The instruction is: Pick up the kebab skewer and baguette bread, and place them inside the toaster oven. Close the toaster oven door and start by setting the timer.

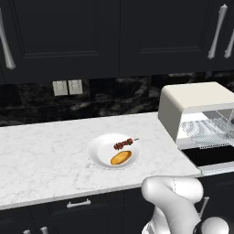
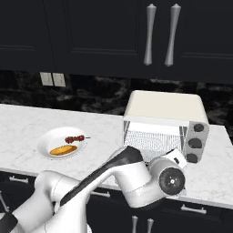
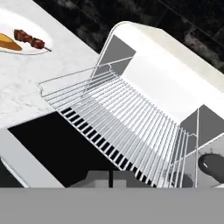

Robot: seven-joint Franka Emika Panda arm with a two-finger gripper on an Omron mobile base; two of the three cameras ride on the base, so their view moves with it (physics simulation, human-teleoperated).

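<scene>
White marble table (image 1: 41, 155) under dark cabinets. White plate (image 1: 98, 153) sits about midway between the table's front and back edges, well to the left of the toaster oven (image 1: 194, 98). On the plate: kebab skewer (image 1: 124, 143) toward the back, baguette bread (image 1: 121, 157) just in front of it, the two lying side by side, close, contact not clear. Toaster oven stands on the right part of the table, cream-white, rounded top; toaster oven door (image 1: 215, 157) folded down flat and open, dark glass facing up, pale handle bar along its outer edge. Wire rack (image 3: 127, 127) drawn partway out over the door, bare. Three dark knobs (image 2: 195, 142) in a column on the oven's right panel. Pincer (image 3: 109, 177) low in front of the open oven, above the lowered door, tips drawn together, nothing between them. Arm's elbow and wrist bulk in front of the table edge in the right base view.
</scene>
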